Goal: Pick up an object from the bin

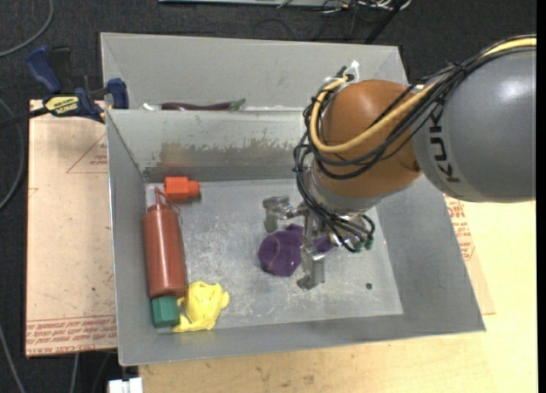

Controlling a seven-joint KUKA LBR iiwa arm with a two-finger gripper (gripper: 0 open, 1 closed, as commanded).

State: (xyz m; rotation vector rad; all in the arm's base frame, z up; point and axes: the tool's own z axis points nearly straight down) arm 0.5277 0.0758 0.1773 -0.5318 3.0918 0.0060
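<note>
Dark carpeted floor (60, 50) all round, loose leads and a grey metal foot up at the back. A pale surface (512, 297) runs along the near and right side.

Camera view: the bin (213, 140) is grey sheet metal with sloped walls and a flat, scuffed floor. There is a scratched, rusty-looking band along the back wall.

- Left side: a long red-orange bottle (164, 246), smooth plastic, lying flat along the left wall.
- At its far end: a small orange block (182, 188), touching or just beside the bottle.
- At its near end: a green cap-like block (165, 309).
- Just beside the green piece: a yellow crumpled lump (203, 304), soft-looking, in the near-left corner.
- Middle of the floor: a purple rounded thing (278, 255), glossy and blob-shaped, well apart from the left-hand group.
- Rear ledge behind the back wall: a thin dark strip (200, 106). Can't tell what it is.

The arm (499, 127) comes in from the right, a fat grey link. Its wrist sits under a smooth orange dome cover (367, 135) with yellow and black cables (317, 127) looped over it.

The pincer (294, 240) is down near the bin floor, right over the purple thing. It stands wide, with one metal finger to the far left of the blob and the other finger (311, 274) on its near right. The purple thing lies on the floor partly between them. Can't tell if either finger touches it.
</note>
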